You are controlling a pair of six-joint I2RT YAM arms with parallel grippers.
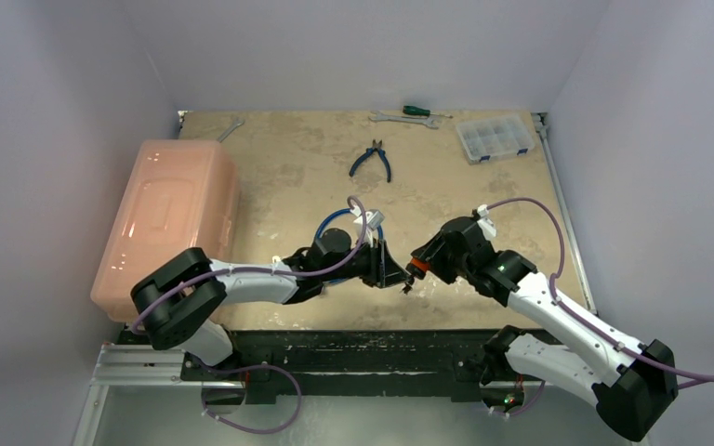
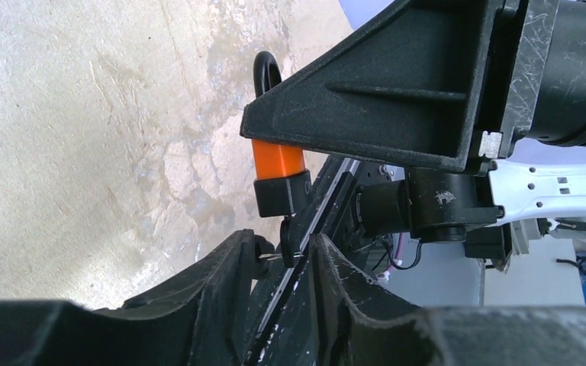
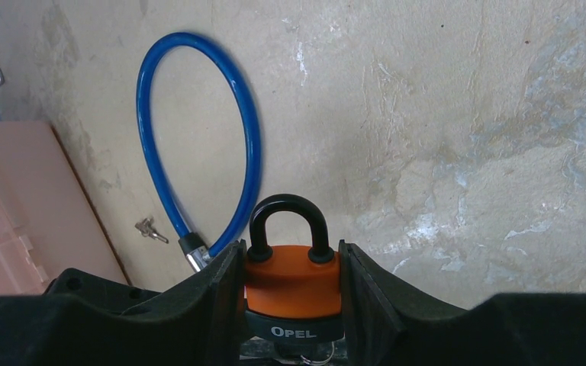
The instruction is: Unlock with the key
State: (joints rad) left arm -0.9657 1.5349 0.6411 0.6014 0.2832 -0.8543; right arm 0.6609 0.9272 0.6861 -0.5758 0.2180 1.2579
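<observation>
The right fingers (image 3: 225,293) are shut tight on the orange padlock (image 3: 294,274), one on each side. They hold it up over the worktop (image 1: 288,186), near the middle of its near edge. The left fingers (image 2: 233,267) are closing on the key (image 2: 290,240), which sits at the bottom of the lock. A blue cable loop (image 3: 198,137) and some small keys (image 3: 146,227) lie to the left. A big pink box (image 1: 167,223) sits along the left edge. The pliers (image 1: 372,160), a wrench (image 1: 409,119) and a clear box (image 1: 495,137) lie by the far edge, well apart from the lock.
</observation>
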